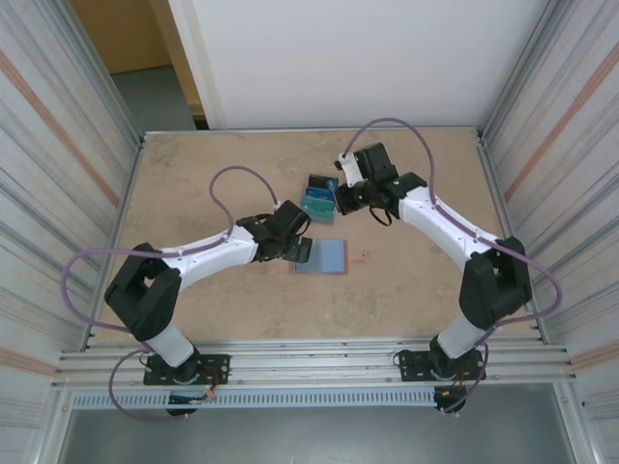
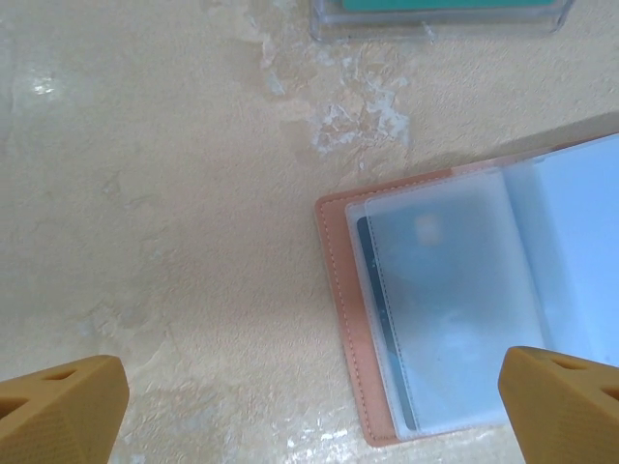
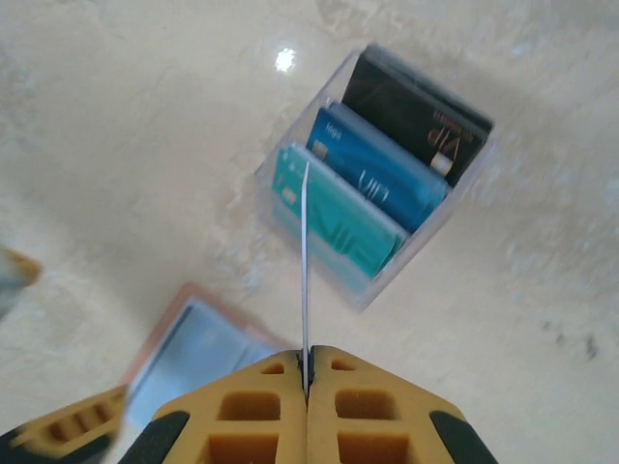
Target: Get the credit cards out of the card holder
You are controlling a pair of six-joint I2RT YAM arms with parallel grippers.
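The right fingers pinch one thin card by its end, edge-on above the clear box where teal, blue and black credit cards stand. With so slight a hold it could catch the box rim or the teal card and twist loose. The left fingers hang spread over the open card holder, flat on the counter near the box, a dark card in its sleeve; unpinned, it may slide.

The card holder lies open on the table, just before the box with three stacks of credit cards inside
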